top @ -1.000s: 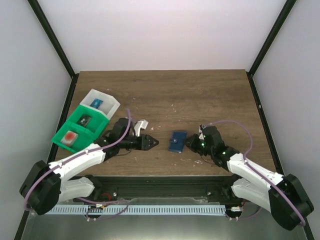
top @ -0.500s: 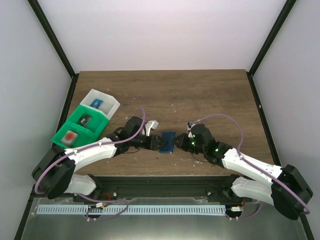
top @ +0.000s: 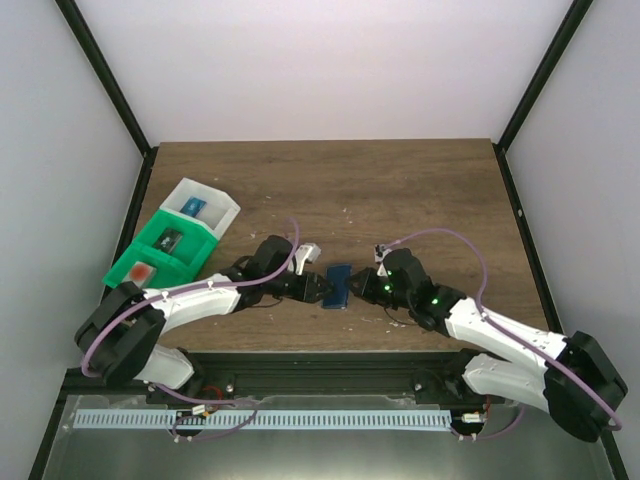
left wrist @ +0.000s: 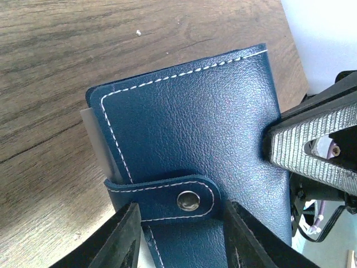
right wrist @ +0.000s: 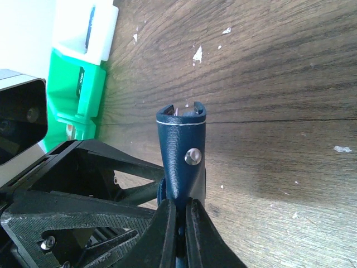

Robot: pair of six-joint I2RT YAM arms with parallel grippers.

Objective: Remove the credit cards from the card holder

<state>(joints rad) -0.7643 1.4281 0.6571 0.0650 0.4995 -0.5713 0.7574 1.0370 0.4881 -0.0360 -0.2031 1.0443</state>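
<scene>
Wooden counter [top: 400,190], both arms meeting at its near middle.
Card holder [top: 338,285] sits between the two pincers with its snap strap fastened. Right pincer [right wrist: 179,215] is pressed together on one edge of the holder. Left pincer [left wrist: 184,229] is spread, straddling the strap end. Green and white bins [top: 170,245] stand side by side, at left.

Both arms are extended inward, with the left gripper [top: 318,287] and the right gripper [top: 363,287] set facing each other at close quarters. The left jaws are held spread apart. The right jaws are clamped on the card holder [top: 338,284].
</scene>
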